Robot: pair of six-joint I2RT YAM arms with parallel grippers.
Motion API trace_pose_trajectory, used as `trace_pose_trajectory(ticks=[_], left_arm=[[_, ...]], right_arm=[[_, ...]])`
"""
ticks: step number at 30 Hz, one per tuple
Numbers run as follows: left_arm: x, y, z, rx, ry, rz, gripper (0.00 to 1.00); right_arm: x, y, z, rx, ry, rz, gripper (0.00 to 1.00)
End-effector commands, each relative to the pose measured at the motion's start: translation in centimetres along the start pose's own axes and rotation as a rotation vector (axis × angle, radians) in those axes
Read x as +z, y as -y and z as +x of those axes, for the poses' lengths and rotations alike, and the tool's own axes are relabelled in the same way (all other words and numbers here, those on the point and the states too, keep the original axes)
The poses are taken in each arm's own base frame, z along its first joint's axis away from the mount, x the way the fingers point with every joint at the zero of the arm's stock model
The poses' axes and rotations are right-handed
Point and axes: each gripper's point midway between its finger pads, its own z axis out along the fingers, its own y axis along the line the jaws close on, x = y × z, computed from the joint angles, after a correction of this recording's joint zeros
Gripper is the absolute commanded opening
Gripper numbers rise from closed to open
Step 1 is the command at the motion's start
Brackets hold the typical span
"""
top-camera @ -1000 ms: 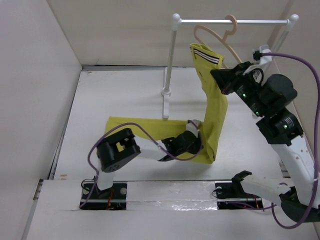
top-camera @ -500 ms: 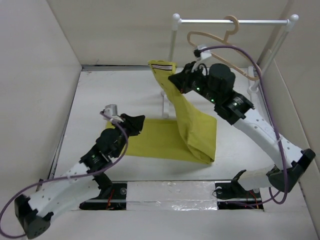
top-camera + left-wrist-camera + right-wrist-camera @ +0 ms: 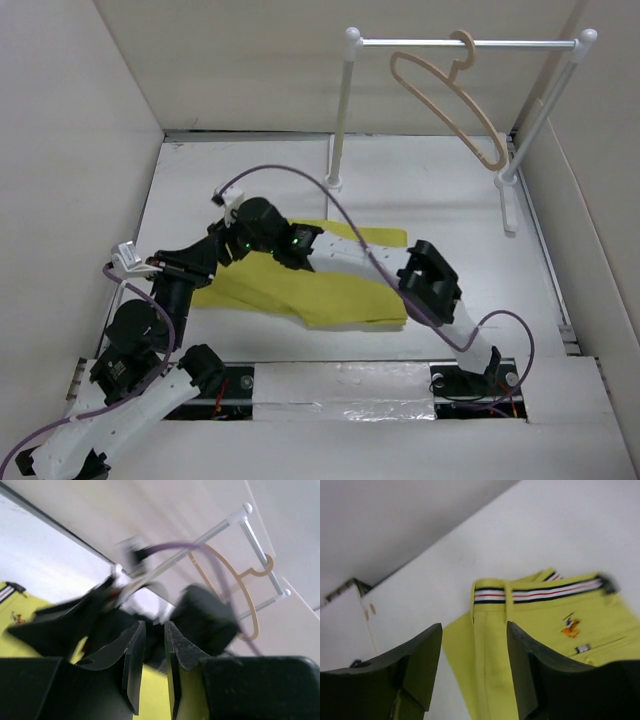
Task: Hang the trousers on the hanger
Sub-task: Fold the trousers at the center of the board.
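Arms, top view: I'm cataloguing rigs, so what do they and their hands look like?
Left arm and right arm both have white links between bulky black joints, and a purple cable loops along each. The left hand and right hand each carry two black, wedge-shaped fingers.

Trousers (image 3: 350, 300): one pair. Hanger (image 3: 455, 72): one. Rail stand (image 3: 342, 110): one. Claws: two, left claw (image 3: 154, 630), right claw (image 3: 474, 630).

Trousers (image 3: 340, 300) and rail stand (image 3: 341, 110) on table (image 3: 450, 200)
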Motion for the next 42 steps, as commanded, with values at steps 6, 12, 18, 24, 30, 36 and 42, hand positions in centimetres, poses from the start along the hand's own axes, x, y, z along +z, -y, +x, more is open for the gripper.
trace_pose_trajectory(ticks=[6, 12, 18, 24, 30, 36, 42], left_arm=[[-0.2, -1.8, -0.1, -0.034, 0.037, -0.062, 0.23], [2.6, -1.5, 5.1, 0.017, -0.068, -0.053, 0.25], [6.1, -4.4, 13.9, 0.141, -0.226, -0.13, 0.25], [6.6, -7.8, 19.1, 0.182, -0.328, -0.194, 0.25], [5.6, -9.4, 20.1, 0.197, -0.347, -0.187, 0.24], [5.7, -7.3, 20.9, 0.178, -0.374, -0.058, 0.17], [6.7, -5.7, 21.5, 0.221, -0.398, -0.006, 0.14]], right_arm=[[-4.7, -1.5, -5.4, 0.015, 0.159, -0.088, 0.71], [-13.1, 3.5, -2.8, 0.046, 0.167, 0.022, 0.16], [-19.4, 8.2, 6.0, 0.101, 0.066, 0.205, 0.0], [-24.3, 10.3, 11.0, 0.149, 0.025, 0.325, 0.0], [-27.1, 12.8, 18.9, 0.246, -0.071, 0.446, 0.0], [-30.3, 16.1, 23.7, 0.359, -0.058, 0.614, 0.0], [-30.7, 17.1, 22.9, 0.308, -0.105, 0.646, 0.0]])
